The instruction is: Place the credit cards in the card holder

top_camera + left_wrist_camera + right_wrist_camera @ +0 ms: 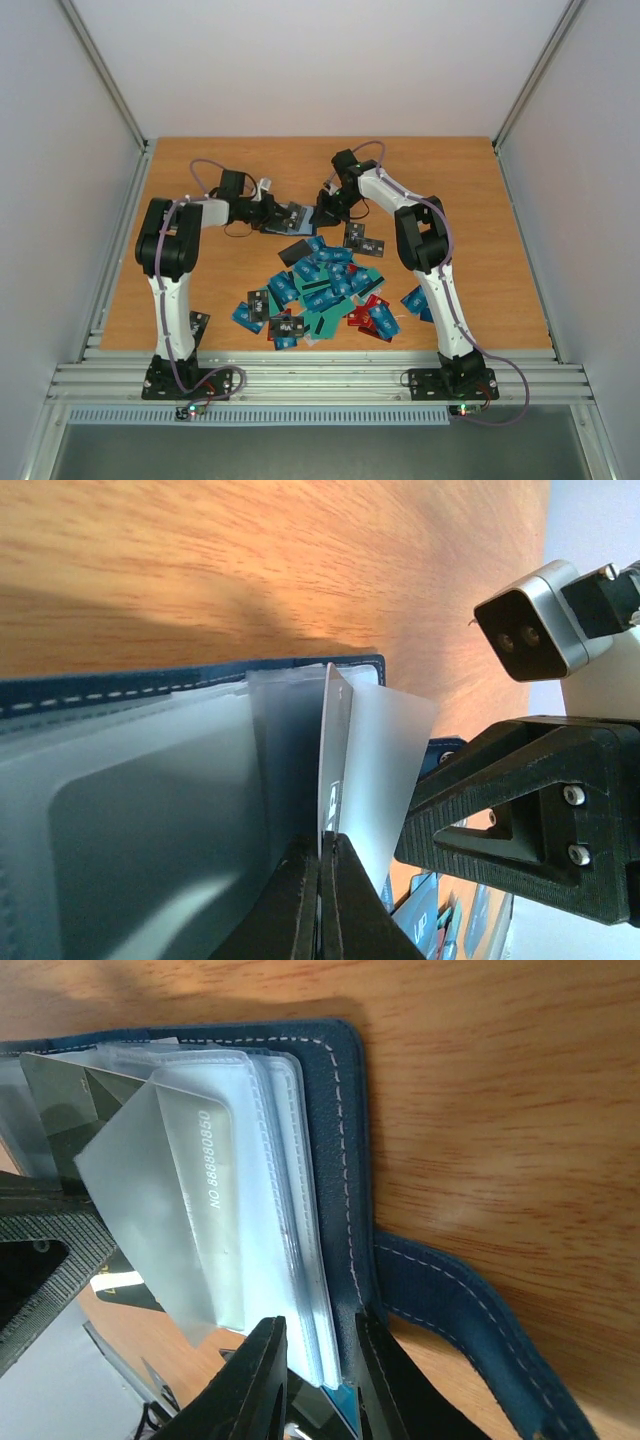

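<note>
Little looked done: the card holder [345, 1140] stood open over the far middle of the table [480, 220], with the right gripper [320, 1375] part open around the edge of its cover and sleeves. The left gripper [322, 880] pinched a grey card [335, 750] upright among the clear sleeves, seemingly not yet seated. One numbered card [205, 1175] sat in a sleeve, but most credit cards [320, 290] lay heaped near the bases, and how many sleeves were filled was hidden

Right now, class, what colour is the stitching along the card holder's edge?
White stitching on the navy-blue card holder, clearest in the right wrist view.
</note>
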